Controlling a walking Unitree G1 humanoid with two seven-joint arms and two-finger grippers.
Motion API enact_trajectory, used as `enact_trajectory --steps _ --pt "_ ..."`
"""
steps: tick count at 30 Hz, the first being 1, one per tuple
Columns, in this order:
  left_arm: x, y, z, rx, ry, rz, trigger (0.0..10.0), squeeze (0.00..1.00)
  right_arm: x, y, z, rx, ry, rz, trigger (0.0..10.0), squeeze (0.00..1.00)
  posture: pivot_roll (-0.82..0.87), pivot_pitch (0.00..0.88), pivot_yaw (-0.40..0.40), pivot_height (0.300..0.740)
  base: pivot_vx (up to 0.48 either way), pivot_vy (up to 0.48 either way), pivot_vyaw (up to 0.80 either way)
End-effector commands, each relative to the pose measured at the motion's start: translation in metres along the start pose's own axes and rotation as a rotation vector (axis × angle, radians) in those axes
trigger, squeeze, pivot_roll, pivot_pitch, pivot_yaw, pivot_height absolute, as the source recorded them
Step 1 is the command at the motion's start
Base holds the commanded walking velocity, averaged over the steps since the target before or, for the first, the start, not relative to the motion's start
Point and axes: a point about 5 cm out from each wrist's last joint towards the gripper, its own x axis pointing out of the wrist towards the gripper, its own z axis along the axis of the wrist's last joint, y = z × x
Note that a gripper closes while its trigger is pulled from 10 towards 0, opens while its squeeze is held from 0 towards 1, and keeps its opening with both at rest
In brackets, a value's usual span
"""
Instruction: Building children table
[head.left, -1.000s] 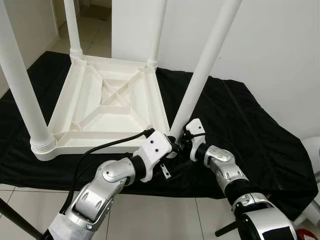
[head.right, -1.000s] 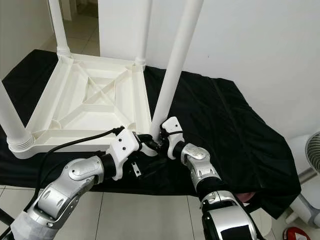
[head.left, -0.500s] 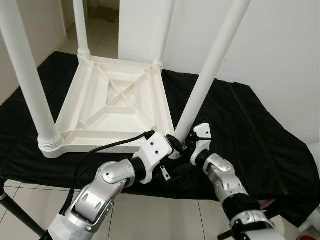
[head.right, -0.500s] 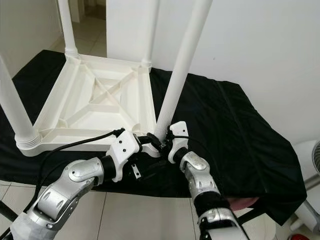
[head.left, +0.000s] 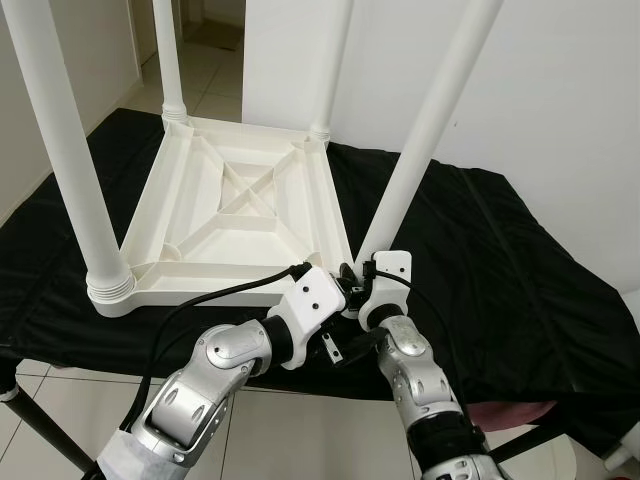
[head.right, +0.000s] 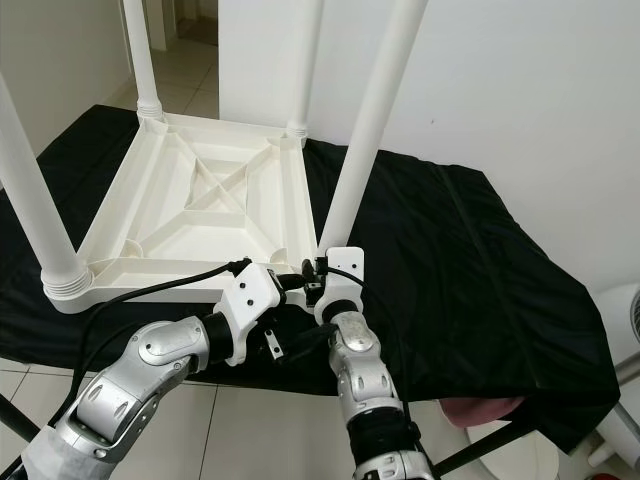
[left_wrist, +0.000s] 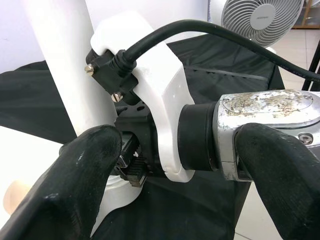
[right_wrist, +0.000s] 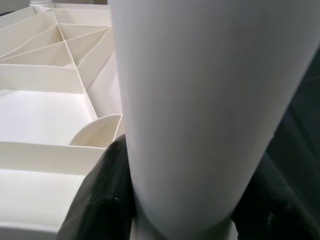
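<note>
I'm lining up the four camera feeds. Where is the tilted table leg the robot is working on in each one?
Left eye view: tilted table leg rises from the near right corner of the upturned tabletop, above the right gripper.
Right eye view: same leg, centre, leaning right.
Left wrist view: white post at upper left.
Right wrist view: broad white column between the black fingers.
Shared landmark: the black cloth.

Surface: desk (head.left: 520, 250) draped in black cloth (head.left: 480, 300).
On it: white children table (head.left: 240, 215), upside down, legs up.
</note>
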Motion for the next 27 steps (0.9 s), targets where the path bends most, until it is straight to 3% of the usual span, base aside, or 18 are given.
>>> enact_trajectory --steps 1,2,3,8,9,11,12,22,23,27 --pt "0.003 -0.005 0.000 -0.007 -0.003 -0.047 10.0 0.00 -0.006 -0.021 -0.016 -0.054 0.083 -0.077 2.8 0.00 0.03 0.000 -0.154 0.740 0.000 0.000 0.00" --pt "0.003 -0.005 0.000 -0.007 -0.003 -0.047 10.0 0.00 -0.006 -0.021 -0.016 -0.054 0.083 -0.077 2.8 0.00 0.03 0.000 -0.154 0.740 0.000 0.000 0.00" --pt "0.003 -0.005 0.000 -0.008 -0.004 -0.039 10.0 0.00 -0.007 -0.019 -0.012 -0.041 0.062 -0.048 10.0 0.00 0.03 0.000 -0.155 0.740 0.000 0.000 0.00" --pt "0.003 -0.004 0.000 -0.009 -0.003 -0.034 10.0 0.00 -0.010 -0.016 -0.006 -0.032 0.056 -0.061 10.0 0.00 0.04 0.000 -0.158 0.740 0.000 0.000 0.00" --pt "0.003 -0.005 0.000 -0.010 -0.003 -0.033 10.0 0.00 -0.010 -0.018 -0.004 -0.033 0.047 -0.053 10.0 0.94 0.04 0.000 -0.163 0.740 0.000 0.000 0.00" --pt "0.003 -0.005 0.000 -0.010 -0.003 -0.033 10.0 0.00 -0.011 -0.018 -0.003 -0.037 0.042 -0.051 10.0 0.94 0.04 0.000 -0.163 0.740 0.000 0.000 0.00" --pt "0.002 -0.005 0.000 -0.010 -0.003 -0.031 10.0 0.00 -0.012 -0.020 -0.001 -0.032 0.026 -0.041 10.0 1.00 0.04 0.000 -0.164 0.740 0.000 0.000 0.00" --pt "0.001 -0.005 -0.001 -0.012 -0.003 -0.025 10.0 0.00 -0.016 -0.025 0.012 -0.052 -0.067 -0.023 10.0 0.97 0.04 0.000 -0.168 0.740 0.000 0.000 0.00" --pt "0.001 -0.005 -0.001 -0.013 -0.001 -0.025 10.0 0.00 -0.019 -0.023 0.015 -0.051 -0.087 0.000 10.0 0.00 0.04 0.000 -0.166 0.740 0.000 0.000 0.00" --pt "0.000 -0.006 -0.001 -0.014 0.001 -0.028 10.0 0.00 -0.027 -0.020 0.021 -0.049 -0.137 0.056 10.0 0.00 0.04 0.000 -0.169 0.740 0.000 0.000 0.00"
